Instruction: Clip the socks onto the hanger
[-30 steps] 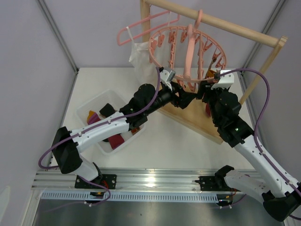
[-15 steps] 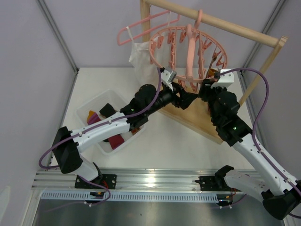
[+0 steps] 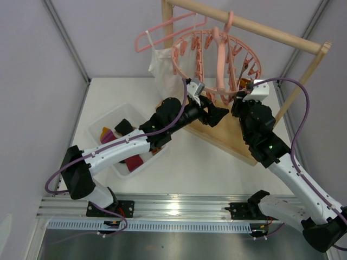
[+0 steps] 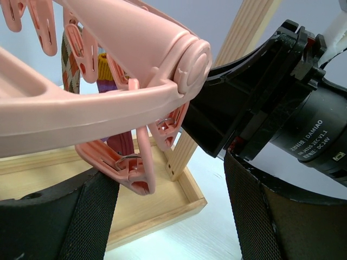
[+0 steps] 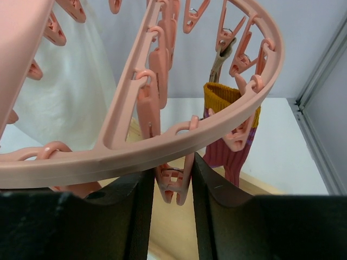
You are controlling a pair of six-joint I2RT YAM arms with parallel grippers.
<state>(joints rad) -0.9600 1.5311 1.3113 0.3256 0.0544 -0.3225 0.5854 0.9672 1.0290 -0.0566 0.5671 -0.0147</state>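
Note:
The round pink hanger hangs from the wooden rail. My right gripper is under its front rim; in the right wrist view it is shut on a dangling pink clip. A maroon sock with a mustard cuff hangs clipped to the right. My left gripper is open just to the left of it. In the left wrist view a pink clip hangs by the left finger, with an argyle sock and a maroon sock behind. More socks lie in the bin.
A white bin sits at the left under the left arm. The wooden rack's base tray lies below both grippers, with its upright post close by. A thin pink coat hanger holds a white camisole at the rail's left end.
The hanger has swung slightly. My right gripper has closed under the rim. My left gripper has shifted slightly and now stands a little apart from the right one.

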